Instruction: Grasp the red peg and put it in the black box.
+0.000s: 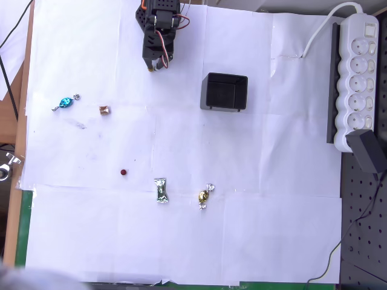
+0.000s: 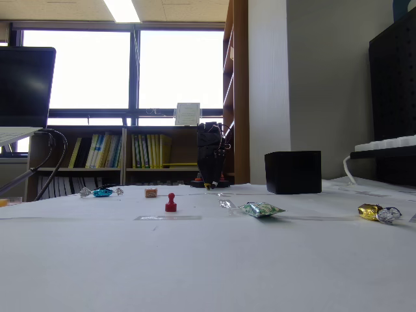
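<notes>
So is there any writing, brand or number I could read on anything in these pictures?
None can be read.
Book spines on the shelf: too small and dark to read.
Paper sign at the window: blurred.
Candy wrappers, such as the green one: no legible print.
Power strip: no readable marking.
Black box: plain.

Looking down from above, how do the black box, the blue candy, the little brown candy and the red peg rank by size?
Largest to smallest in the overhead view:
1. black box
2. blue candy
3. brown candy
4. red peg

Red peg [image 1: 124,172], black box [image 1: 224,92]
</notes>
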Robot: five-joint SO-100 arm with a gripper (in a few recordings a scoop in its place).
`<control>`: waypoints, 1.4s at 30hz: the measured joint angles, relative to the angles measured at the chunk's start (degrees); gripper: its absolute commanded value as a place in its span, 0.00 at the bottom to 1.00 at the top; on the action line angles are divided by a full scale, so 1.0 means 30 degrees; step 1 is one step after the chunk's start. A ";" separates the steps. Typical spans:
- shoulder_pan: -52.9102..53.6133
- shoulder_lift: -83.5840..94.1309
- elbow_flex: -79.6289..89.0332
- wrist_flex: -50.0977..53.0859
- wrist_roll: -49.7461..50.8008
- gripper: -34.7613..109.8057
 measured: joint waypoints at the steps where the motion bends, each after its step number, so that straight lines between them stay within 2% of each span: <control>1: 0.0000 0.0000 0.0000 0.0000 0.0000 0.24; 4: -0.0381 0.0967 0.0000 -0.1611 0.1553 0.24; 6: 0.0059 0.4805 0.0000 -0.6064 0.2695 0.24; 10: 0.1201 1.4004 0.0322 -1.7549 0.3750 0.24; 14: 0.1875 1.9395 0.1289 -2.7979 0.4277 0.24; 16: 0.2109 2.0420 0.1377 -3.0820 0.4541 0.24; 24: 0.2168 2.1035 0.1523 -3.3604 0.5713 0.24; 29: 0.1553 2.1328 0.1523 -3.8379 0.8760 0.24; 31: 0.1318 2.1387 0.1699 -3.9316 0.9727 0.24; 38: 0.1406 2.5137 0.2285 -4.1660 0.8994 0.24; 42: 0.1523 2.9268 0.4922 -4.1865 0.7910 0.24</control>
